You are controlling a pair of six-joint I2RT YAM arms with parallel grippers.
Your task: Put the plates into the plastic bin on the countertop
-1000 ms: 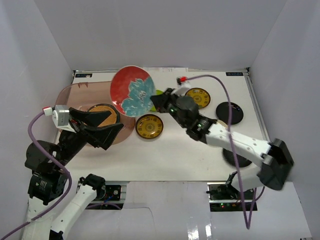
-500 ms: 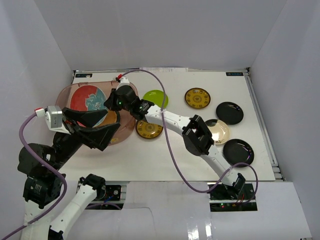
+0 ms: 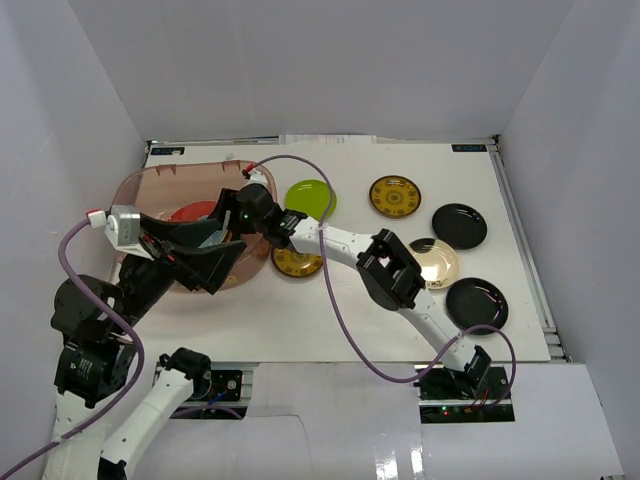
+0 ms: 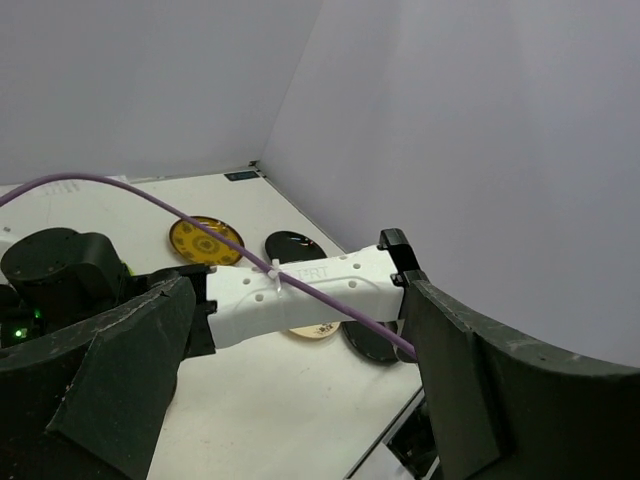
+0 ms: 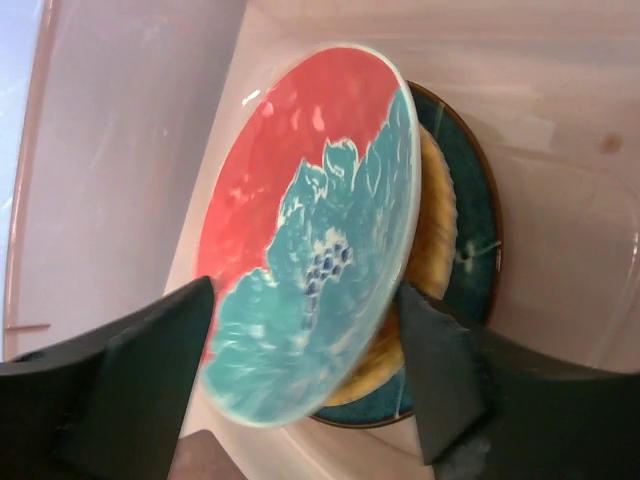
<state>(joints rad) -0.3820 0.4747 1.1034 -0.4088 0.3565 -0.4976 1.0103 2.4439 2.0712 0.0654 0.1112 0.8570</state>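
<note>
The pinkish plastic bin (image 3: 140, 190) stands at the left of the white countertop (image 3: 330, 310). My right gripper (image 3: 224, 222) reaches down into it. In the right wrist view the right gripper (image 5: 300, 400) is open, its fingers (image 5: 450, 385) wide apart. The red-and-teal plate (image 5: 300, 220) tilts loose between them, over a woven tan plate (image 5: 442, 225) and a dark teal plate (image 5: 478, 250) on the bin floor. My left gripper (image 3: 225, 265) hovers open and empty over the bin's near side.
On the countertop lie a lime green plate (image 3: 310, 197), two yellow-brown patterned plates (image 3: 395, 196) (image 3: 297, 263), a cream-gold plate (image 3: 437, 264) and two black plates (image 3: 459, 226) (image 3: 476, 304). The right arm's white link (image 4: 300, 295) and purple cable (image 3: 340, 320) cross the middle.
The right arm swung the red-and-teal plate from above the table's middle down into the bin. Its jaws then opened and let go of the plate. The left arm barely moved.
</note>
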